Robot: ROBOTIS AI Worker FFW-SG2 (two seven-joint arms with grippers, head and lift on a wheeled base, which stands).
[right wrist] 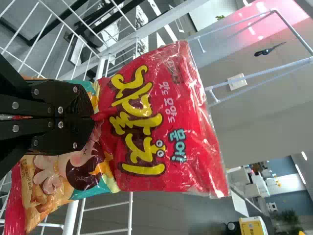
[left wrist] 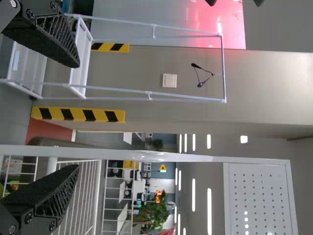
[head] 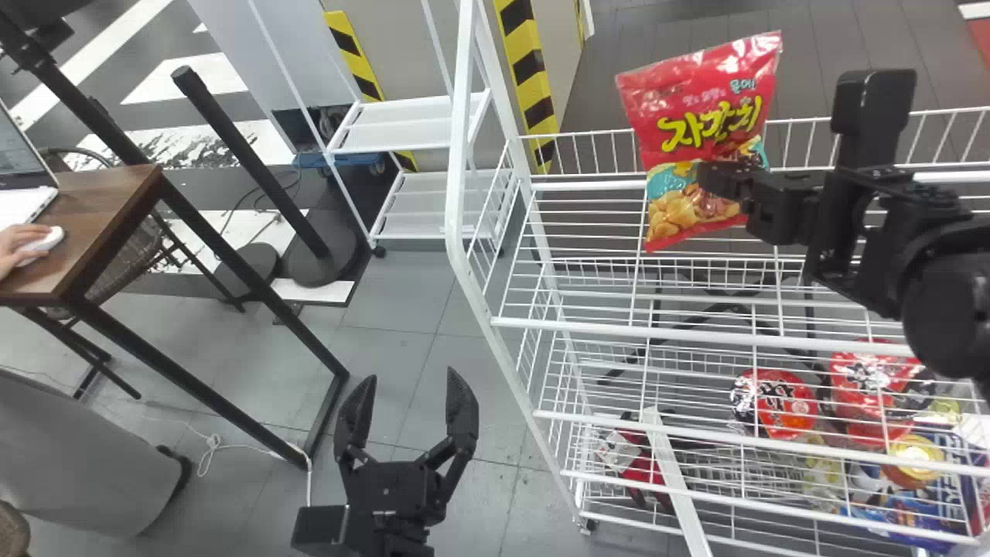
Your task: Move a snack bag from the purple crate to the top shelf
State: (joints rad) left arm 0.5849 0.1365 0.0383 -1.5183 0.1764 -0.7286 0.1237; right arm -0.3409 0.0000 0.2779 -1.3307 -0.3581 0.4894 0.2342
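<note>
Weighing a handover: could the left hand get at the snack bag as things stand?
Probably not from there: the left hand is open but off left, the white rack's frame seemingly between it and the snack bag in the right hand.

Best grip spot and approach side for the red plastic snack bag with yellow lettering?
I'd pinch mid-front, just below the lettering, coming from the printed side. The bag is near upright with that face toward the robot, and its film gathers into a pucker where the right gripper holds it. The bottom edge is free, which should help placing.
</note>
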